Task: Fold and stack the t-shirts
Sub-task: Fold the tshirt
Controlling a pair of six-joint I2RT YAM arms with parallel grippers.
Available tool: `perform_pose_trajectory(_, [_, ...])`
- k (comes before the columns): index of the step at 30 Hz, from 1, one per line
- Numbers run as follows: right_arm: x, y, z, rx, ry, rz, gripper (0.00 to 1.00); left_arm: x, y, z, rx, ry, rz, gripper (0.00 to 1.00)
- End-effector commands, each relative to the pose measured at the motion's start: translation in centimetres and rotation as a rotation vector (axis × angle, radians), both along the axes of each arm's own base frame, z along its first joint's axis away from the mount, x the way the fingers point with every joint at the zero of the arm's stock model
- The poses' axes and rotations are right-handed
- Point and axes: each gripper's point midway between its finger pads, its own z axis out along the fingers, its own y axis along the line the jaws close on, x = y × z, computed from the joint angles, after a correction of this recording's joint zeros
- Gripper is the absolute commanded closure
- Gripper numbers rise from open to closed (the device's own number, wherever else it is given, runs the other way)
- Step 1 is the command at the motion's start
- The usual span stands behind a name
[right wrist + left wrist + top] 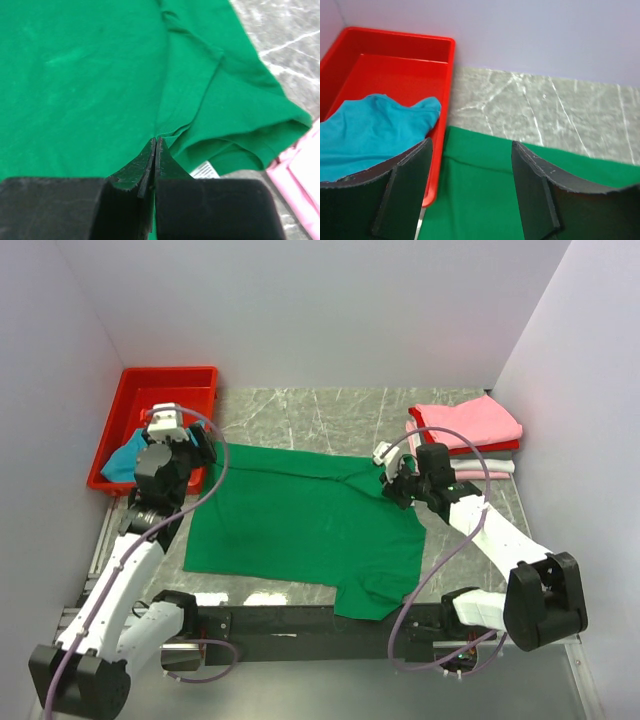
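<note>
The green shirt [300, 525] lies spread over the middle of the surface [300, 410]. The right gripper [156, 142] is shut and empty above the shirt's far right part. The left gripper [471, 147] hangs released over the shirt's far left corner, just beside the tray [395, 55] holding a teal shirt [370, 130]. A stack [468, 425] of pink, red and whitish shirts sits at the far right corner.

We see a grey marbled desk [300, 415] with three things on it. A green t-shirt [300, 525] lies spread across its middle, one sleeve reaching the near edge. A red tray [190, 380] sits just beside it at the far left. A stack of folded t-shirts [465, 425], pink on top, sits far right.
</note>
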Motion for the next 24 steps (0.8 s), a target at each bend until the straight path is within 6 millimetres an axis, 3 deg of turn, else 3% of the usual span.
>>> perform_pose_trajectory(1, [-0.6,0.3,0.5,-0.015,-0.032,0.020,1.00,-1.6,-0.9,0.6,0.021,-0.013,-0.082,0.30])
perform_pose_trajectory(10, [-1.2,0.3,0.1,-0.041,-0.016,0.022,1.00,-3.8,-1.5,-1.3,0.050,0.027,-0.144,0.30])
perform_pose_trajectory(24, [-2.3,2.6,-0.9,-0.062,0.033,0.096,1.00,-4.3,-1.7,-2.6,0.061,0.041,-0.162,0.30])
